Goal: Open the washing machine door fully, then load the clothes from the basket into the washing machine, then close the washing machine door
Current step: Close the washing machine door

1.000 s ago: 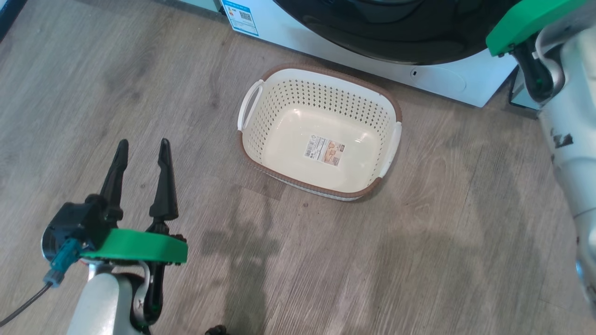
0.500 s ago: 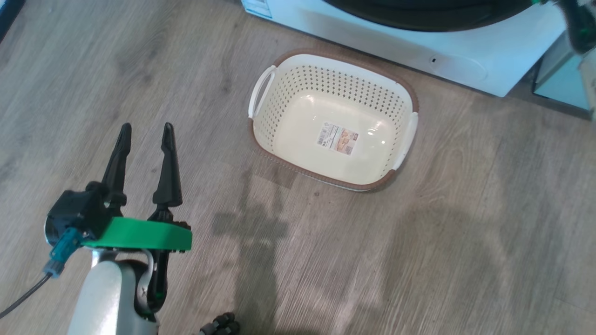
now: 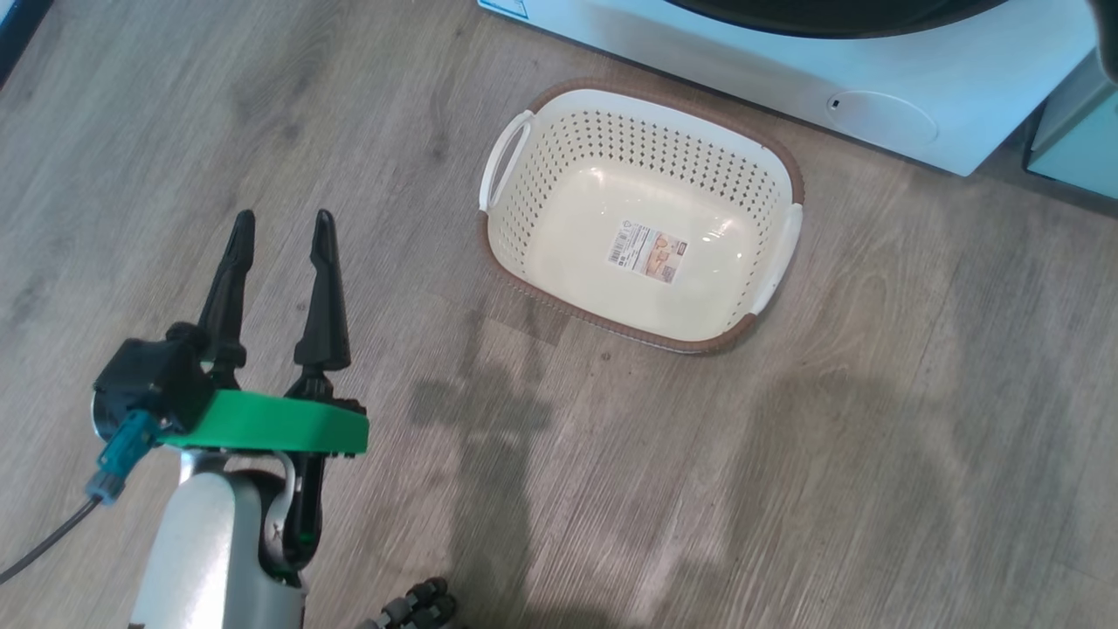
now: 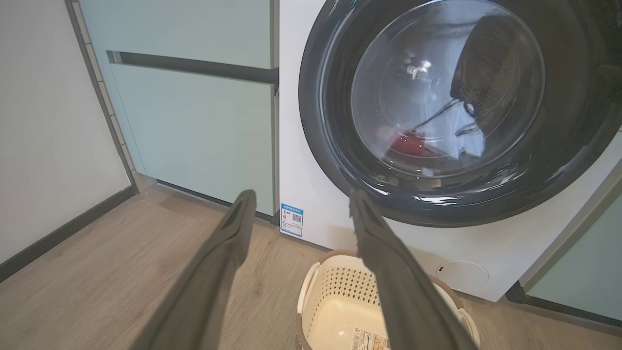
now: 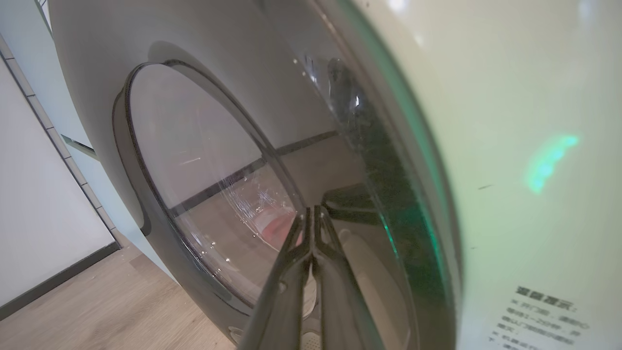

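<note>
My left gripper (image 3: 281, 229), fingers apart, hangs above the wooden floor (image 3: 873, 454). One cream perforated plastic basket (image 3: 533, 218) sits ahead to its right, just before one big white washing machine (image 3: 742, 70). My right gripper (image 5: 311, 210), fingers pressed together, lies alongside the one round black-ringed glass door (image 4: 320, 121), with red clothes (image 4: 408, 143) behind the glass.

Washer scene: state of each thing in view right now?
washing machine door: looks shut, flush with the washing machine front.
clothes: inside the machine, red showing through the door glass.
basket: upright on the floor, empty.
left gripper: open, holding nothing.
right gripper: shut, nothing between its fingers, close to the door glass.
round flap: shut.
</note>
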